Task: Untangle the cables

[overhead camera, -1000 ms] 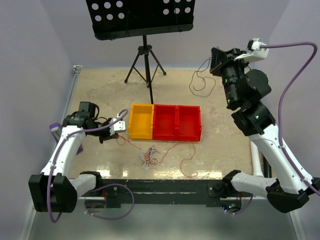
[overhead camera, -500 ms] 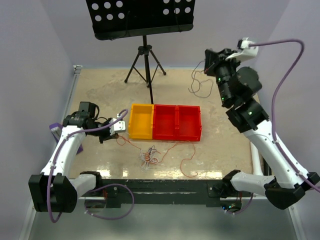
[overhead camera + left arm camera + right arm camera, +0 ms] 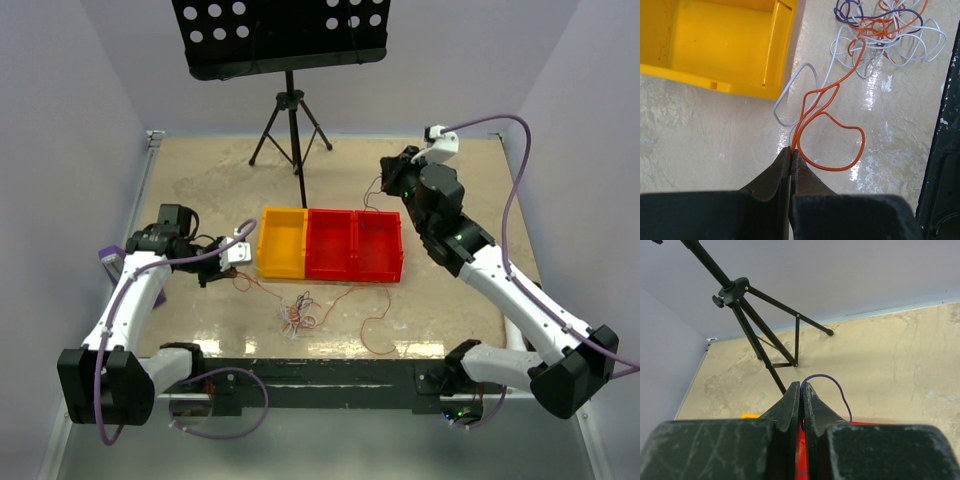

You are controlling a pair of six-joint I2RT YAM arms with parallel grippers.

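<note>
Currently both claws are holding wire. Left claw (image 3: 791, 152) is sitting low over the desk (image 3: 700, 140), jaws pressed together on the orange wire (image 3: 863, 145). A white wire (image 3: 775, 105) is running into the same tips, and I cannot tell whether it is pinched too. Ahead of this claw and to its right, the rest of the cables (image 3: 885, 30) are lying on the desk in a loose knot of orange, white and purple. Yellow bin (image 3: 782, 45) is sitting ahead to the claw's left, close by the wire loops.

Right claw (image 3: 801, 387) is hanging raised, jaws closed on a purple wire (image 3: 821, 375) that is arching out ahead of the tips and drooping back down. Red bin (image 3: 355, 268) is lying below this claw.

Handling, as judged: wires are looking featherlight, limp and a little springy, holding their curls rather than lying flat. They are thin and smooth-jacketed, so probably sliding through a light pinch and needing a firm one. Pulling hard is risking a tighter knot, or dragging the whole clump along, since nothing is weighing it down. Best hold is looking like a free end or an outer loop standing clear of the knot, drawn slowly away from the clump.
</note>
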